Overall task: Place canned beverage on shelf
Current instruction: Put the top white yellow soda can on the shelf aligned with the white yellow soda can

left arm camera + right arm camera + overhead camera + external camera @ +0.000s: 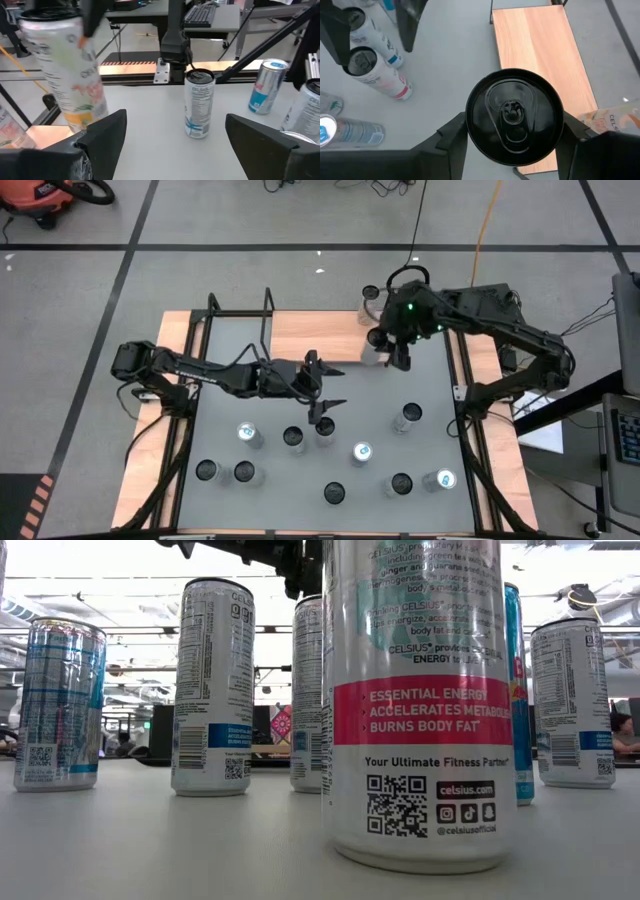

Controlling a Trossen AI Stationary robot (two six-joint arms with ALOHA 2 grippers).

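While the right gripper [512, 131] pinches a black-topped can [514, 117] over the shelf [540, 65], the left gripper [322, 387] hovers spread among standing cans [325, 430].

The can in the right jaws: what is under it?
Under the black-topped can, gripped by the right gripper, the right wrist view shows the light-wood shelf at its edge beside the grey tabletop. The can's top covers its base, so contact is hidden.
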